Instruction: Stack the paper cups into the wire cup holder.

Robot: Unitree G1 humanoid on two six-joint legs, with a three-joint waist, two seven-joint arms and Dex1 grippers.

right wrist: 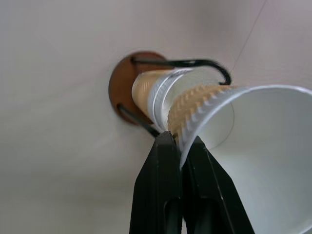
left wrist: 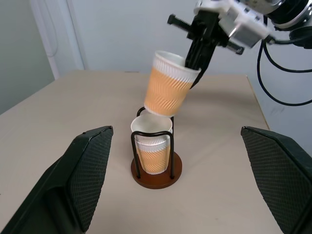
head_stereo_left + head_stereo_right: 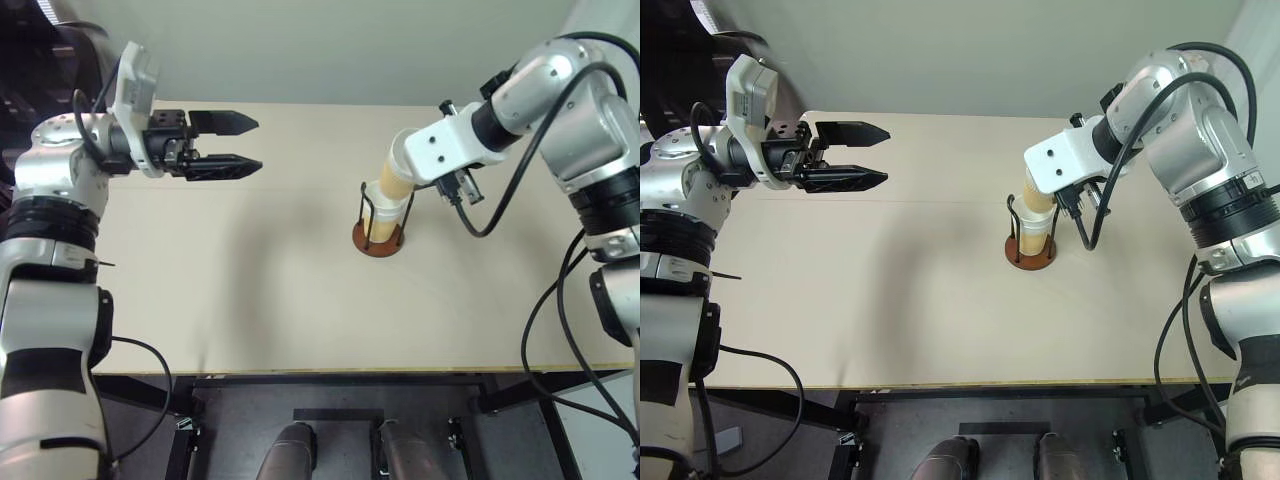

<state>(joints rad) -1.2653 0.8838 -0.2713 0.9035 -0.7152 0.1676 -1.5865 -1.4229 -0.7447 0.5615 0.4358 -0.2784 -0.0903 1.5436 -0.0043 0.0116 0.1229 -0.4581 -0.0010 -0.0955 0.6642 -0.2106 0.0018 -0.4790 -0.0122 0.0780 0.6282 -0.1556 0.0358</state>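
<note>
- The wire cup holder (image 2: 156,168), a reddish-brown disc with thin black wire loops, stood on the pale bench (image 3: 250,300) toward its right side, with a ribbed tan paper cup (image 2: 152,151), white at the rim, seated upright inside it.
- A second, tilted cup (image 2: 168,84) hung over the seated one, its base just at that cup's rim.
- The right end effector (image 1: 181,141) reached down from the right, its black fingers pinched shut on the tilted cup's wall at the rim.
- The left end effector (image 3: 228,145) hovered level over the bench's left side, pointing right, jaws apart and empty, well clear of the holder.
- The left wrist view showed both cups side-on; the right wrist view looked into the held cup's white interior.
</note>
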